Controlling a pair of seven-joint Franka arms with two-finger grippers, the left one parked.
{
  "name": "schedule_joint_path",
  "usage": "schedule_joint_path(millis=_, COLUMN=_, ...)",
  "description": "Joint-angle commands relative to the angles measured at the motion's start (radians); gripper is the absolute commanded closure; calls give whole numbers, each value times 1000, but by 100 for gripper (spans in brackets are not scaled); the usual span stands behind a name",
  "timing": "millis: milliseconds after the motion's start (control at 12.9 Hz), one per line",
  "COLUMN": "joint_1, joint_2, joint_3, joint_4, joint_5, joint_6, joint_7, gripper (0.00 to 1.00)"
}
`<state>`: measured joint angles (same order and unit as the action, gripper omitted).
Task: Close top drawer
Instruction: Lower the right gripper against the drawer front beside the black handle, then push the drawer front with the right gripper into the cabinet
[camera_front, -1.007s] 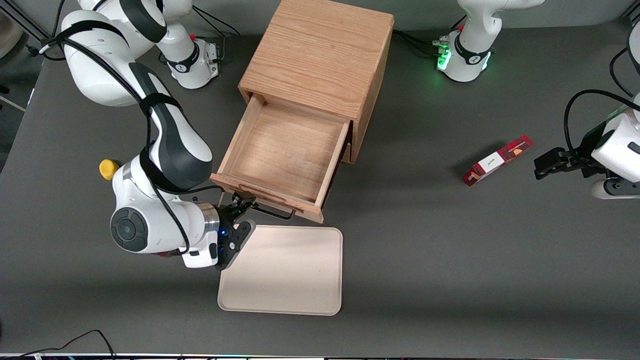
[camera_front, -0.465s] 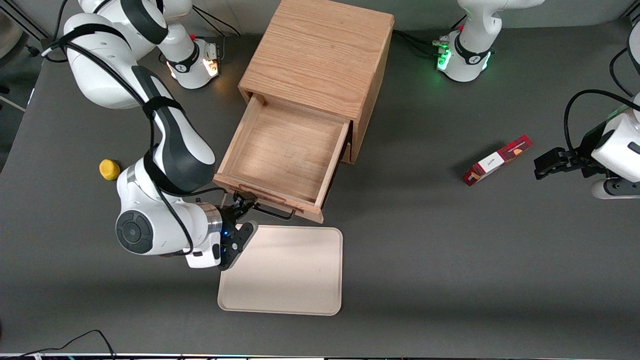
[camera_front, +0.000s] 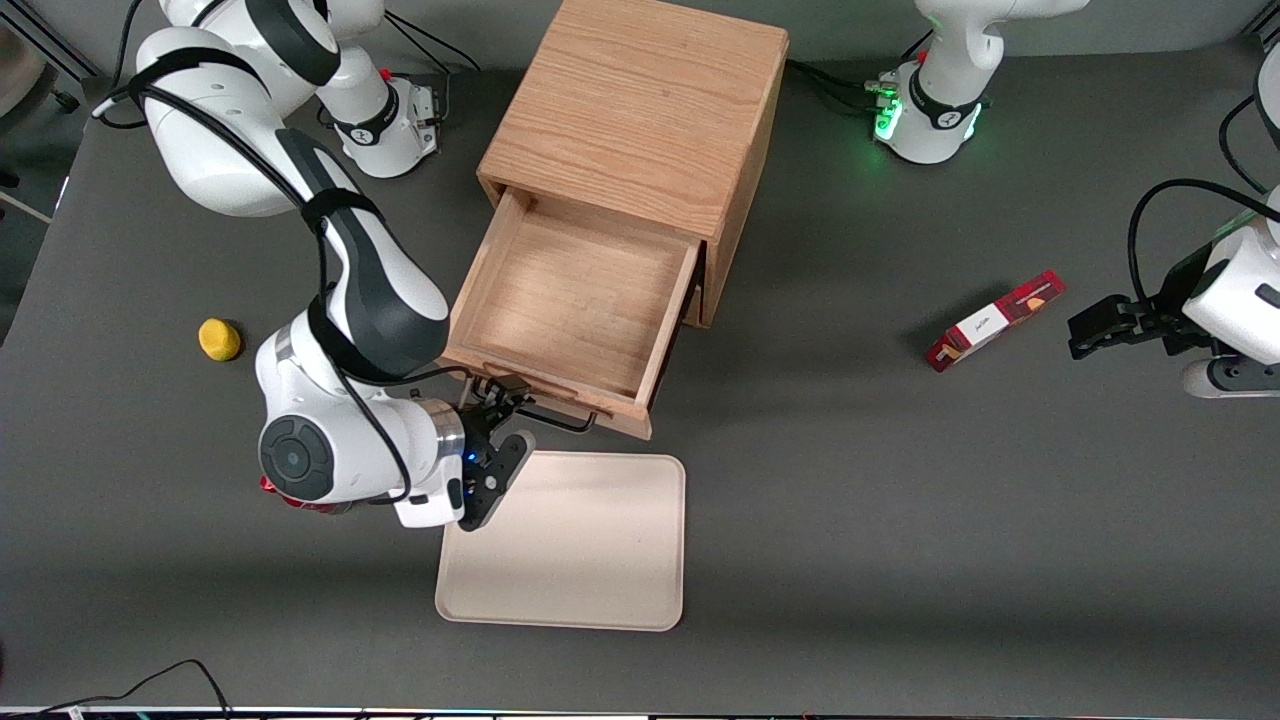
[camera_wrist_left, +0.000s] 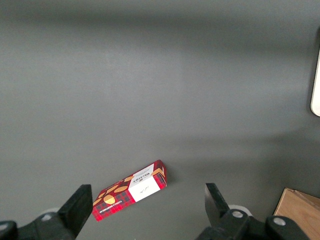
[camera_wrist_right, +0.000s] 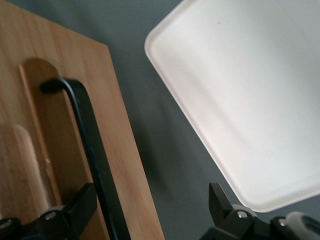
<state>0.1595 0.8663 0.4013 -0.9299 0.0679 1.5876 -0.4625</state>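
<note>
— Gripper (camera_front: 500, 392) where?
— At the top drawer (camera_front: 570, 300) front, fingers spread, one by the black handle (camera_wrist_right: 92, 150). Drawer stands pulled out of the cabinet (camera_front: 640, 110).
— Around the cabinet?
— Yellow lump (camera_front: 219, 338) toward the working arm's end, cream tray (camera_front: 590, 560) nearer the camera, red box (camera_front: 992, 322) toward the parked arm's end, all on the grey table (camera_front: 850, 500).
</note>
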Motion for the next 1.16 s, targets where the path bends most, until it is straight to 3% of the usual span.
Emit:
schedule_joint_path(millis=0, joint_1=3, joint_2=-29, joint_3=16, joint_4=-52, joint_5=3, joint_6=-5, joint_7=30, gripper=0)
schedule_joint_path(millis=1085, joint_1=-14, joint_2=-268, joint_3=74, joint_4=-438, joint_5=-8, joint_6=91, joint_7=33, gripper=0)
